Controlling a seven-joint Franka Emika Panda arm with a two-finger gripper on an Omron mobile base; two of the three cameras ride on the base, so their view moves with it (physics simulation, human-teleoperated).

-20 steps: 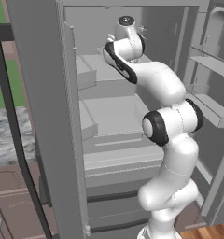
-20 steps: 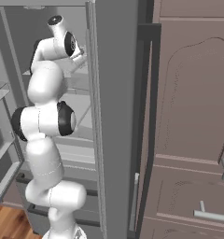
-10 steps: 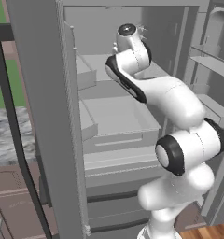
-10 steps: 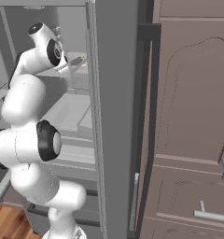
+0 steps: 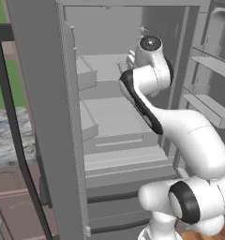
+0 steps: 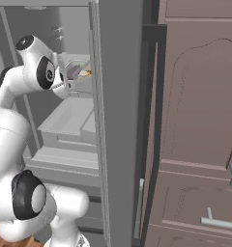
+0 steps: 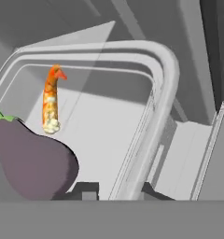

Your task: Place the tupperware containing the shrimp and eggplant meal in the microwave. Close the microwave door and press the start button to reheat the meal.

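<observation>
Fridge [image 5: 48, 117] shelves are seen open around the arm, so the fetching step is judged in hand; next, the tub must be carried level out to the microwave. Tupperware [image 7: 132, 107] is held up inside the fridge, its rim pinched between the gripper [image 7: 116, 190] fingers. Eggplant [image 7: 32, 163] and shrimp [image 7: 51, 100] lie inside it, just beyond the fingertips.
</observation>
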